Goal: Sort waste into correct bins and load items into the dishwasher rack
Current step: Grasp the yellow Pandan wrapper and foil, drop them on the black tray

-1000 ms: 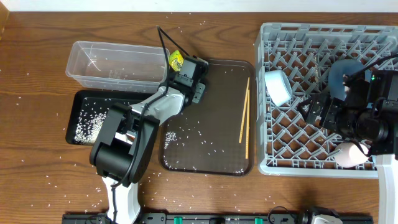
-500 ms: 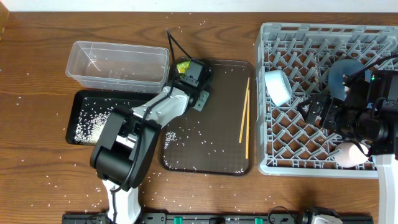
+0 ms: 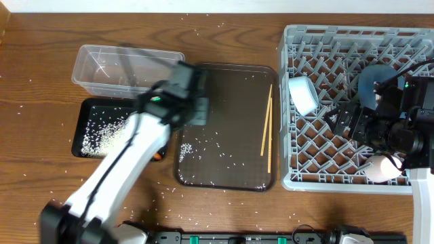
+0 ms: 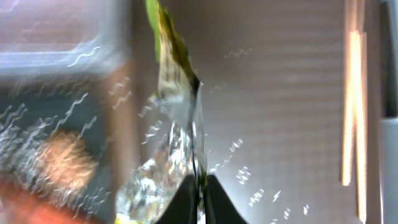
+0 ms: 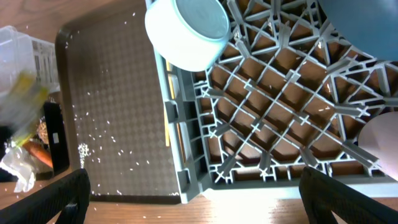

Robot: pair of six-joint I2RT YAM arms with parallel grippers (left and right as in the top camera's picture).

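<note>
A wooden counter (image 3: pixel 41 54) is sprinkled with white rice grains (image 3: pixel 102 135). At its right end sits the big grey dishwasher rack (image 3: pixel 291 179). It holds a dark blue bowl-plate (image 3: pixel 369 80) and a light blue cup (image 3: pixel 303 93) lying on its side.

The right hand (image 5: pixel 199 202) hovers over the rack, fingers spread wide and holding nothing.

In the middle lies a brown serving tray (image 3: pixel 230 163) with a pair of chopsticks (image 3: pixel 268 132) along its right side. To its left are a clear tub (image 3: pixel 125 68) at the back and a shallow black tray-bin (image 3: pixel 91 129) in front, close together.

The left hand (image 3: pixel 186 93), blurred from above, hangs over the serving tray's left edge, just beside both bins. Its fingertips are pressed together on one end of the crumpled yellow-green and silver wrapper (image 4: pixel 174 118), and the rest dangles free.

A small carrot (image 5: pixel 38 155) and a white tissue (image 5: pixel 18 171) lie by the tray-bin's corner. I cannot tell whether they are inside it.

The wrapper looks almost weightless, soft, springy and slick. It is probably best gripped on a thick crumpled fold, not a thin edge. It may cling to a finger or drift when let go.
</note>
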